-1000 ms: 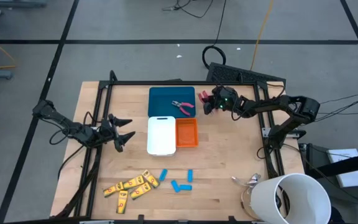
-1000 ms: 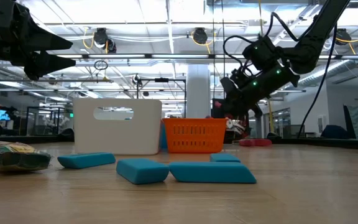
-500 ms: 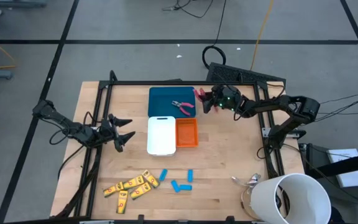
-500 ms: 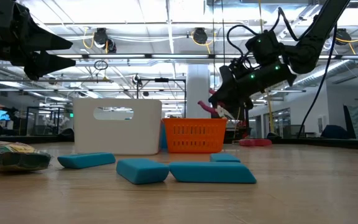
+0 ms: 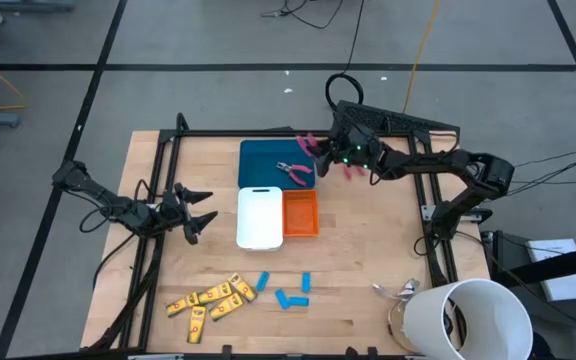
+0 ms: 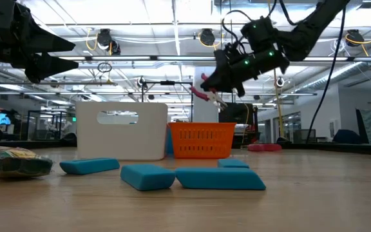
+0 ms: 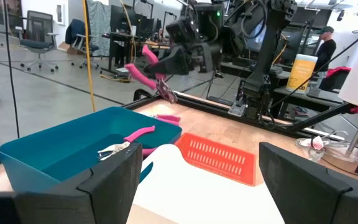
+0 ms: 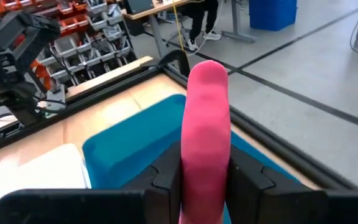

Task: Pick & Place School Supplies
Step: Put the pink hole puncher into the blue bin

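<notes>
Near the front edge of the tabletop (image 5: 368,250) you have the yellow pieces (image 5: 211,296) and, just beside them, the blue pieces (image 5: 286,290), all not yet sorted. Your left gripper (image 5: 198,212) waits near the left edge with its fingers spread wide and nothing between them. In the middle stand the white tray (image 5: 259,218) and the orange tray (image 5: 301,213), side by side. Behind them, the teal tray (image 5: 268,152) at the back edge already holds one pink pliers (image 5: 294,172). Your right gripper (image 5: 324,154) is raised over that tray's right rim, fingers closed firmly on the second pink pliers (image 6: 203,93). I judge you are in the placing step: next, come lower inside the teal tray, then release.
</notes>
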